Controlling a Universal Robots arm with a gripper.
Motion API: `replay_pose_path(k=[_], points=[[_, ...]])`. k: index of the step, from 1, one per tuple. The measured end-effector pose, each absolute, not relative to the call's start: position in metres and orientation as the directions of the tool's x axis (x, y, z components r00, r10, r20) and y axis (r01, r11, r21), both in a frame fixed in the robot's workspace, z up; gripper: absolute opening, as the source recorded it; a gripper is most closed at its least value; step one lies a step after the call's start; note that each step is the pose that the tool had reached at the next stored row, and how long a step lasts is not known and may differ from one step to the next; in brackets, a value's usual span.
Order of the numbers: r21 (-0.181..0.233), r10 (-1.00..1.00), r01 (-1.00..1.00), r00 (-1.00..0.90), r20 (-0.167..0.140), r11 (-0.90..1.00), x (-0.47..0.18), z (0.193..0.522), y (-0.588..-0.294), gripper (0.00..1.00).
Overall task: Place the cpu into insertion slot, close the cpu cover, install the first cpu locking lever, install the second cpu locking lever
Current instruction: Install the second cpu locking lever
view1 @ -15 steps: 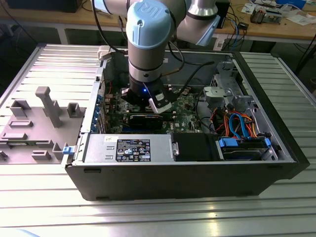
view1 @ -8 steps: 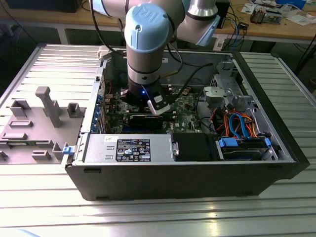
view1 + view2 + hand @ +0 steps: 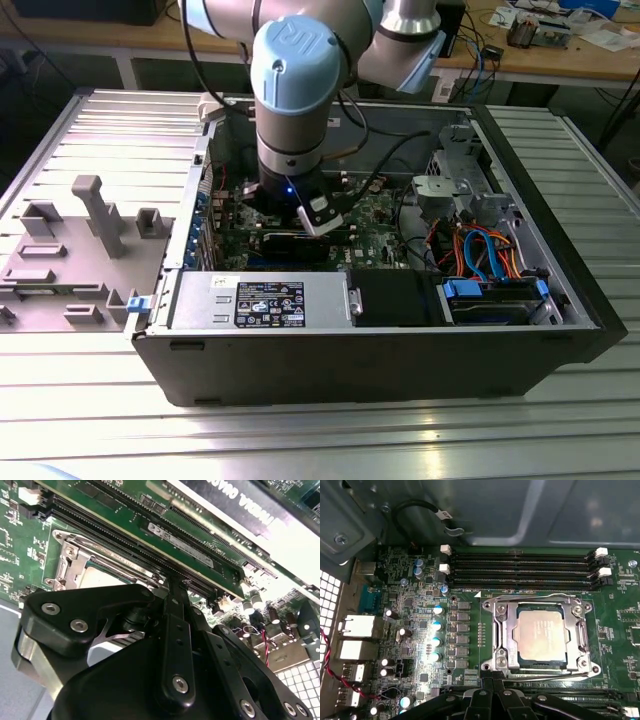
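The dull silver-grey square cpu point(image 3: 541, 636) lies flat in the insertion slot point(image 3: 530, 664), a dark square recess in the middle of the green motherboard point(image 3: 470, 630), and the thin silvery metal cpu cover point(image 3: 503, 630) frames it on all sides, lying down around the chip's edges. In the second wrist view the same silvery cpu cover point(image 3: 75, 562) appears beside a pale corner of the cpu point(image 3: 100, 577), just past the black gripper point(image 3: 167, 587). The gripper's black fingers point(image 3: 172, 605) reach toward the long narrow black memory slots point(image 3: 520, 567) at the socket's edge; they are pressed together, and nothing is seen pinched between them. In the exterior view the grey and pale blue robot arm point(image 3: 295, 80) reaches down into the open black computer case point(image 3: 380, 350), which rests on a ribbed metal table point(image 3: 320, 440), with a grey plastic fixture tray point(image 3: 70, 250) at the exterior view's left.
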State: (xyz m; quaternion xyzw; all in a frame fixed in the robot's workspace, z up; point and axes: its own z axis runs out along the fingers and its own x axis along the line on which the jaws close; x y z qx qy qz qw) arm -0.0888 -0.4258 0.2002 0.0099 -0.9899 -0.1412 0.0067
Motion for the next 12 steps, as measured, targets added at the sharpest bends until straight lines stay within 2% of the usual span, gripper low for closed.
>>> replay_pose_path(k=[12], points=[[0.304, -0.022, -0.018, -1.0, 0.01, 0.953, -0.0918, 0.1948, -0.4247, 0.11]])
